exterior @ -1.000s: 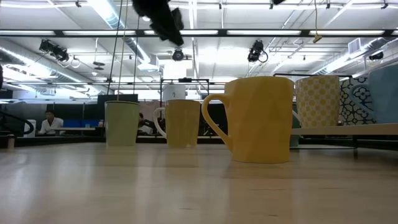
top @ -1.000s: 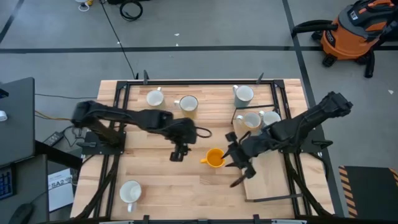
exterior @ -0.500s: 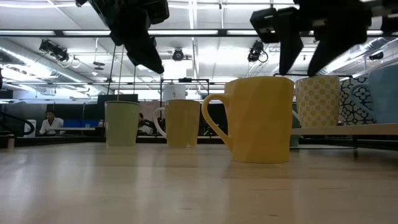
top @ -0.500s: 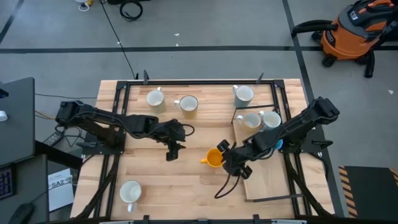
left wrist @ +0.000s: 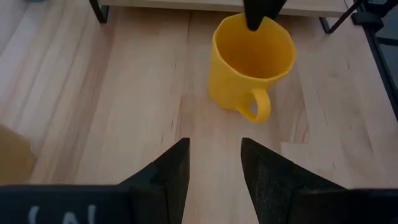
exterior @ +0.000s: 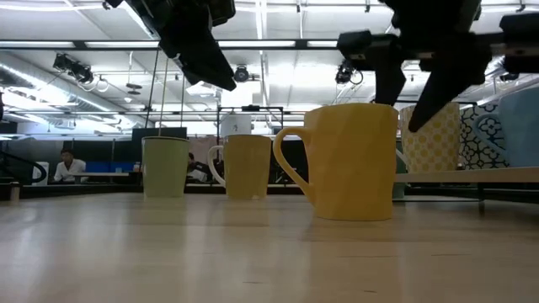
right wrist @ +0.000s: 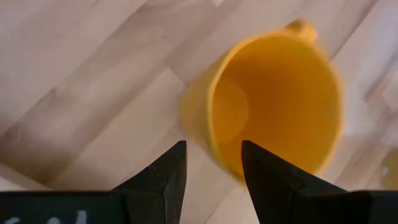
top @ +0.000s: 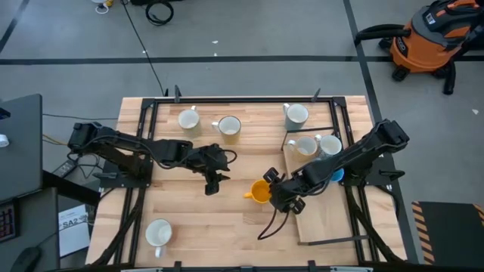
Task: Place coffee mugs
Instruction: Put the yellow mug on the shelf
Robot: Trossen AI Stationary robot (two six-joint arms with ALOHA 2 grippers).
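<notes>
1. The yellow mug stands upright on the bare table, about mid-table and a little right of centre, handle pointing left toward the left arm.
2. The right gripper hangs right over it. In the right wrist view the two fingers are spread apart with nothing between them, and the mug's open mouth sits just beyond their tips.
3. That is the relation that matters: the near wall of the rim lies in line with the gap between the fingers, so I judge a short drop would put one finger inside the mug and one outside.
4. In the low view the right gripper straddles the top of the mug, tips about level with the rim, not yet closed on it.
5. The left gripper waits well to the left of the mug, fingers parted and empty, looking across the table at the handle.
6. The right arm is clearly the nearer one; this pick looks to be its job.
7. Other mugs stand toward the far side, two of them on the board at right.
</notes>
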